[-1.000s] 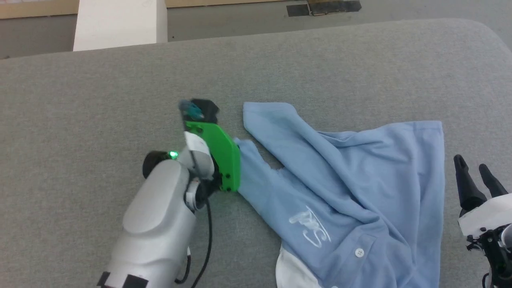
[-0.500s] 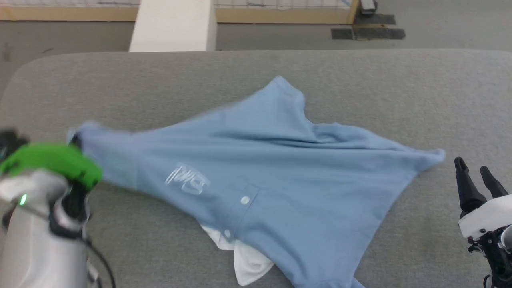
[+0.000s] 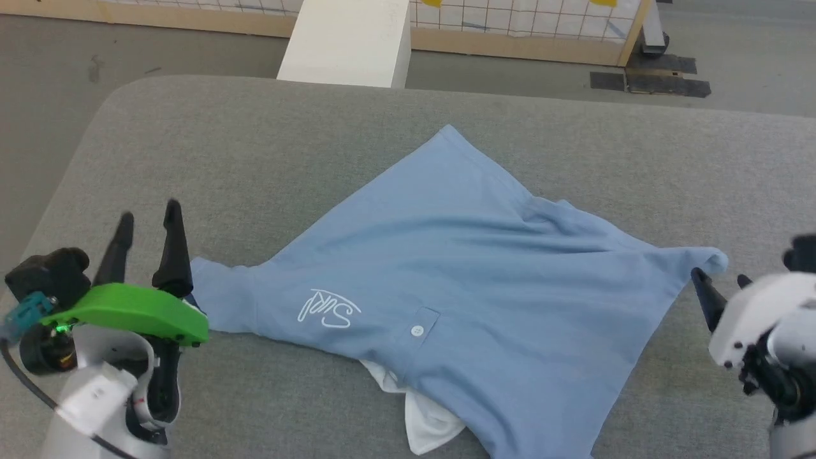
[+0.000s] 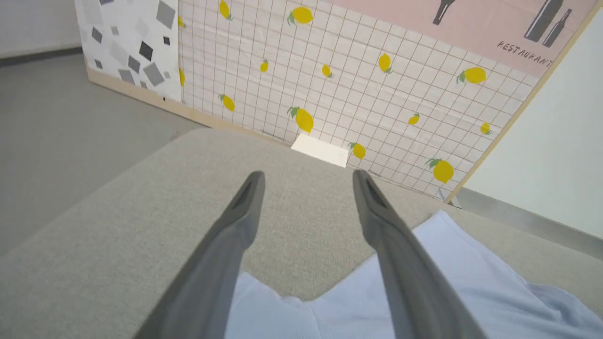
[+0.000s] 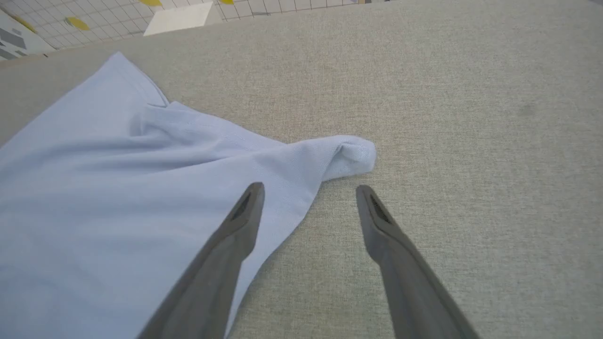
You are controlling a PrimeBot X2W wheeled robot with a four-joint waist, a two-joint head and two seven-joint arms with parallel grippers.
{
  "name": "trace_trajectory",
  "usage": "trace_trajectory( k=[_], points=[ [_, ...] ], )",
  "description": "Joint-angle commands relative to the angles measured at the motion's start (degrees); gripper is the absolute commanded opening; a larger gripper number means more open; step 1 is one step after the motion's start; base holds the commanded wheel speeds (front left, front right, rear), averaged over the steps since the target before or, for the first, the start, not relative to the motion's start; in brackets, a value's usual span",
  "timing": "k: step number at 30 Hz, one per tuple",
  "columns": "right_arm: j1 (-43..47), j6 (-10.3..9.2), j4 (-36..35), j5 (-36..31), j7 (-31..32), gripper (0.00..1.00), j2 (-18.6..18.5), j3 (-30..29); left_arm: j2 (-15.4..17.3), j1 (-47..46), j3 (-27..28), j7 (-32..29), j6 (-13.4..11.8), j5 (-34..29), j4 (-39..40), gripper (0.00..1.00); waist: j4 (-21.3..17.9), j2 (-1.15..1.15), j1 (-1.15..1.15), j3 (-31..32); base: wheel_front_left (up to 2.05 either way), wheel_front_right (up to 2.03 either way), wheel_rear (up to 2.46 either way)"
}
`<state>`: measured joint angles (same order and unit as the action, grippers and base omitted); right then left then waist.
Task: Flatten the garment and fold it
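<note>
Now, in the head view, the left gripper (image 3: pixel 150 211) has let go of the sleeve (image 3: pixel 217 290) it gripped about a second ago, fingers spread. The garment (image 3: pixel 459 280), soft creased knit, lies kite-shaped on the grey woven table (image 3: pixel 255 140), the right gripper (image 3: pixel 719 277) at its rolled corner.

Left wrist: the left gripper (image 4: pixel 308 173) is parted above pale cloth (image 4: pixel 471 282).

Right wrist: the right gripper (image 5: pixel 308 186), tapered fingers apart, straddles the garment's (image 5: pixel 118 188) edge.

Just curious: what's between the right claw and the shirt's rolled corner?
Just bare grey cushion, in the right wrist view, between the open right gripper and the shirt corner.
</note>
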<state>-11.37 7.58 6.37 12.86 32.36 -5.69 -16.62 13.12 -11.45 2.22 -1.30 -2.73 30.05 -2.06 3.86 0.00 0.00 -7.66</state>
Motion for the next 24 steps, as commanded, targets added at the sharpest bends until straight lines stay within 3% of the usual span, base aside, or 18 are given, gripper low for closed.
trace_trajectory(
  k=[1,6,14,15,16,24],
  points=[
    [-2.73,-0.09,1.69,-2.49,2.94,1.00,-0.88,0.84,0.85,0.33,-1.24,3.64,0.92,-3.12,0.39,1.00,-0.05,0.00,0.00,-0.38,0.00,0.00,0.00],
    [-7.42,-0.09,8.20,-8.15,11.31,1.00,-2.68,4.76,-0.47,2.94,-3.38,13.98,1.29,-8.21,0.63,1.00,0.72,0.00,0.00,-1.65,0.00,0.00,0.00],
    [-10.14,-0.09,14.69,-9.95,15.05,1.00,-3.14,7.48,-4.35,5.31,-2.12,16.24,1.56,-9.53,0.32,1.00,3.71,0.00,0.00,-4.77,0.00,0.00,0.00],
    [-10.58,-0.09,14.74,-9.47,15.41,0.55,-3.47,7.33,-4.64,5.04,-1.77,16.26,1.86,-9.61,0.39,1.00,4.28,0.00,0.00,-5.20,0.00,0.00,0.00],
    [-10.97,-0.09,14.68,-9.15,15.68,0.00,-3.94,7.63,-4.81,4.83,-1.55,16.26,2.11,-9.83,0.43,1.00,4.70,0.00,0.00,-5.48,0.00,0.00,0.00],
    [-21.62,-0.09,13.25,-6.59,16.92,0.00,-11.99,8.96,-7.63,3.40,-0.92,16.29,4.12,-11.25,0.95,1.00,8.58,0.00,0.00,-7.96,0.00,0.00,0.00]
  ],
)
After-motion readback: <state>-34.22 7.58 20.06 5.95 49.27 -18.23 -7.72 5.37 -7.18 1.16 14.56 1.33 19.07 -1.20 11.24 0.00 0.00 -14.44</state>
